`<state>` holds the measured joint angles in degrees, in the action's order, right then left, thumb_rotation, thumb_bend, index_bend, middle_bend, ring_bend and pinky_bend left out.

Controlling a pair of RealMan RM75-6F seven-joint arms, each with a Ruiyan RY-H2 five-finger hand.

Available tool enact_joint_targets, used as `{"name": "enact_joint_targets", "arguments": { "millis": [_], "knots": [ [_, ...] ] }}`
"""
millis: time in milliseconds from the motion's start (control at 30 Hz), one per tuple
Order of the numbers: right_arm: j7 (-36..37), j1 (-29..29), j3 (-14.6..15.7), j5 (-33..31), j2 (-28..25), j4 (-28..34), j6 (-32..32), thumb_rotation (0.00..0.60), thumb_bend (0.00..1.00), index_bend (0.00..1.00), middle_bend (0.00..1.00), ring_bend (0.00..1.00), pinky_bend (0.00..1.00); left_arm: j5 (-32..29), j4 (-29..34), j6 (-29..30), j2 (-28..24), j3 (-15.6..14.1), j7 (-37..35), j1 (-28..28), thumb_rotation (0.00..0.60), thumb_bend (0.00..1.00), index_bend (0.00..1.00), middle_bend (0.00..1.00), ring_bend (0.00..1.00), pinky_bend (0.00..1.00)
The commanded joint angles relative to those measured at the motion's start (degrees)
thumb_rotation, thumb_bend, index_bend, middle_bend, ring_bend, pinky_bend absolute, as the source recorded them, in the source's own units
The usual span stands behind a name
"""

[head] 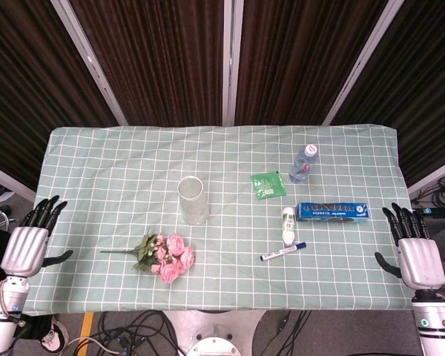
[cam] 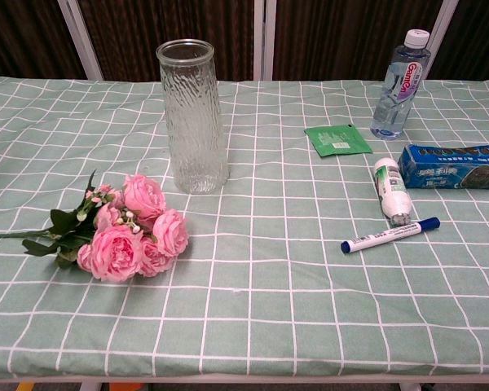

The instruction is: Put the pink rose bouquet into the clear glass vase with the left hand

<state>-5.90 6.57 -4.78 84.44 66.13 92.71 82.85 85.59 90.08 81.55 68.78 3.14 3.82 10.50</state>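
The pink rose bouquet [head: 165, 257] [cam: 121, 230] lies flat on the checked cloth, blooms to the right and stem pointing left. Behind it the clear glass vase [head: 193, 200] [cam: 193, 116] stands upright with nothing in it. My left hand [head: 31, 240] hovers at the table's left edge, fingers apart and holding nothing, well left of the bouquet's stem. My right hand [head: 415, 251] is at the right edge, likewise open with nothing in it. Neither hand shows in the chest view.
Right of the vase are a green packet [head: 269, 185] [cam: 337, 139], a water bottle [head: 303, 164] [cam: 399, 85], a blue box [head: 332, 211] [cam: 452, 165], a small white bottle [head: 288, 225] [cam: 392, 192] and a blue marker [head: 283, 252] [cam: 389, 235]. Cables lie on the floor below the table's front edge.
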Motion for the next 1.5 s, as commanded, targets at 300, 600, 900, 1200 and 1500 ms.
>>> {"name": "enact_joint_targets", "arguments": {
  "millis": [300,600,900,1200,1500],
  "knots": [
    [0.55,0.22,0.62,-0.45,1.04,-0.80,-1.27,0.600,0.14,0.00,0.00,0.00,0.00,2.35,1.70,0.47,-1.56,-0.85,-0.90,0.10,0.600,0.05,0.09,0.00,0.00,0.18],
    [1.33,0.13,0.56,-1.29,1.36,-1.12,-1.63,0.600,0.14,0.00,0.00,0.00,0.00,10.23,5.64,-2.33,-2.50,-6.05,-3.81,1.23,0.600,0.05,0.09,0.00,0.00,0.18],
    [2.03,0.13,-0.40,-1.66,-1.09,1.19,-1.01,0.600,0.14,0.00,0.00,0.00,0.00,13.98,8.71,-7.73,3.95,-6.24,2.37,5.25,0.600,0.05,0.08,0.00,0.00,0.16],
    [2.52,1.16,-0.11,-2.22,0.13,-0.36,-3.32,0.600,0.14,0.00,0.00,0.00,0.00,9.38,9.11,-15.33,9.48,-2.46,7.68,10.60,0.600,0.05,0.08,0.00,0.00,0.16],
    [3.71,1.06,-0.41,-2.70,0.06,-1.70,-3.07,0.600,0.14,0.00,0.00,0.00,0.00,2.64,9.66,-22.50,12.08,-0.58,11.51,14.92,0.600,0.05,0.08,0.00,0.00,0.15]
  ]
}}
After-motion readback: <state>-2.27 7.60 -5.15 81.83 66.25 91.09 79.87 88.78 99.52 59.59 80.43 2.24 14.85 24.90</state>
